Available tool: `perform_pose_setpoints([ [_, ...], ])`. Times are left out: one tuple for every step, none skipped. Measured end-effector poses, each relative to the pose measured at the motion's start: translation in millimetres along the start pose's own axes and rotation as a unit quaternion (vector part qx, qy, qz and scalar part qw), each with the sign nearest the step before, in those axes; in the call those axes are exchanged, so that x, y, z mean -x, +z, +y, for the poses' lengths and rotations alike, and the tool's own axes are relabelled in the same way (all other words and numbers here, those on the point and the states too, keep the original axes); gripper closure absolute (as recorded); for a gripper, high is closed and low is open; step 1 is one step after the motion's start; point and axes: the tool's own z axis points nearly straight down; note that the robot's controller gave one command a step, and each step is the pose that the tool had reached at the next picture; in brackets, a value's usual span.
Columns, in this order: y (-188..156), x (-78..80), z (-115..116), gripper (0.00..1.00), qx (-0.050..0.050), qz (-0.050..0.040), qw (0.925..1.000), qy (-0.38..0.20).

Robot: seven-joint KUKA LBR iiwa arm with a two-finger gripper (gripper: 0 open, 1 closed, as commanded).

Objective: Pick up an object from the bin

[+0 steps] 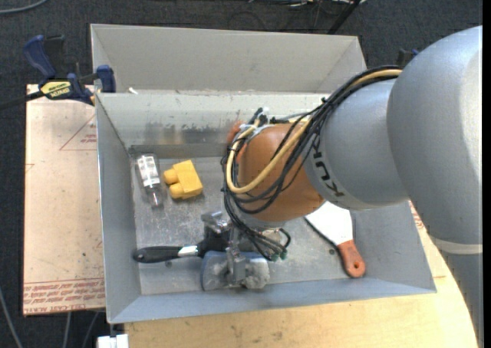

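The gripper (234,268) sits low in the grey bin (115,208), close to the near wall. Whether it is apart or together cannot be told, nor what lies beneath it. Just to its left a black-handled tool (157,254) lies flat on the floor, pale end toward the gripper. To its right and slightly farther back lies a white spatula with an orange handle (337,233). Farther back and to the left, well apart from the gripper, lie a yellow block (182,180) and a small clear bottle (149,176), side by side.
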Motion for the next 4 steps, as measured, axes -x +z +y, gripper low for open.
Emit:
perform_pose_setpoints([
  [0,-0.2,-1,1.0,0.0,-0.0005,1.0,-0.003],
  [-4,-1.0,0,1.0,0.001,0.0011,1.0,-0.003],
  [-21,-2.0,0,1.0,0.0,0.003,1.0,-0.003],
  [-33,-1.3,-1,1.0,0.0,0.0017,1.0,-0.003],
])
